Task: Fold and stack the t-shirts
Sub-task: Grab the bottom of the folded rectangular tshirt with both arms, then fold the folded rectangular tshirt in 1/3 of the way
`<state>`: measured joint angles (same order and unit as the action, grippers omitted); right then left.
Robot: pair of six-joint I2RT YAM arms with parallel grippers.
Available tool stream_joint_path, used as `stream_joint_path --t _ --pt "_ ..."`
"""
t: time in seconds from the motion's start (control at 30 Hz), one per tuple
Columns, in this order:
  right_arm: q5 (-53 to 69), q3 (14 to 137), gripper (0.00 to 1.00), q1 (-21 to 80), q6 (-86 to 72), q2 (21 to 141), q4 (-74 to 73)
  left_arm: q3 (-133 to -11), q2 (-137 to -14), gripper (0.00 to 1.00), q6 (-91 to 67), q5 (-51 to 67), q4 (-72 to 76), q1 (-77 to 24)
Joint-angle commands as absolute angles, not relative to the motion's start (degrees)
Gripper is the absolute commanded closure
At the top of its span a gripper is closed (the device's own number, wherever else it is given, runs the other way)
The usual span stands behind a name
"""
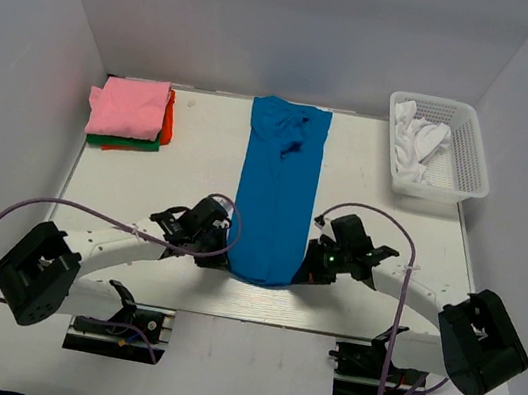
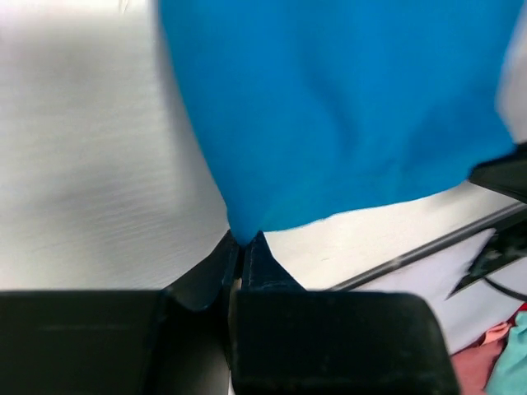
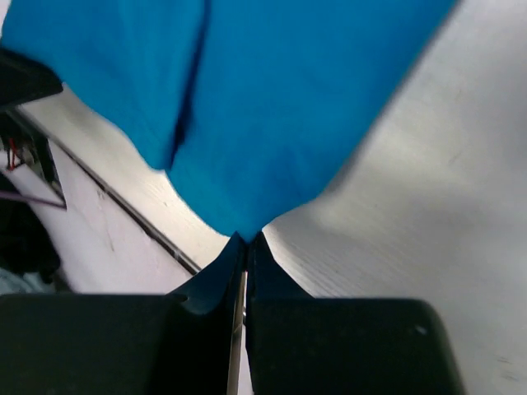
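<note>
Blue t-shirt (image 1: 278,195), folded long, narrow strip

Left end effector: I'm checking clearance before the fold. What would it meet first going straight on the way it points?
The blue t-shirt: the left end effector is shut on its corner, so that cloth likely lies directly ahead.

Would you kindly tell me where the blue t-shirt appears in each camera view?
Top external: the blue t-shirt is a long strip at picture centre.
Left wrist: upper centre and right, corner pinched by the left fingers.
Right wrist: upper left and centre, corner pinched by the right fingers.
Shared landmark: the white table beneath it.
</note>
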<state>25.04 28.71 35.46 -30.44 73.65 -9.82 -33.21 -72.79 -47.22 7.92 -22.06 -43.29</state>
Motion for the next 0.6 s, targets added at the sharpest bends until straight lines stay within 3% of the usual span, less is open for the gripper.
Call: stream_joint_path --t 0.0,0.17,0.4,0.57 --pt "19.79 34.26 1.0 35.42 -28.56 71.63 -10.81 -38.39 -69.43 1.0 -44.83 4.14 -21.01 -43.51" --pt "11.62 40.5 1.0 34.55 -29.7 74.26 -10.46 -46.57 -76.19 1.0 -44.21 -1.12 -23.02 -42.19" --pt "0.81 53.42 1.0 31.64 -27.6 83.05 -10.81 -68.01 -87.62 1.0 -44.13 -17.11 -31.99 -38.16" --pt "-2.02 65.37 1.0 28.31 -25.49 91.21 -11.77 -78.28 -95.78 1.0 -40.52 -18.63 -30.59 -35.16"
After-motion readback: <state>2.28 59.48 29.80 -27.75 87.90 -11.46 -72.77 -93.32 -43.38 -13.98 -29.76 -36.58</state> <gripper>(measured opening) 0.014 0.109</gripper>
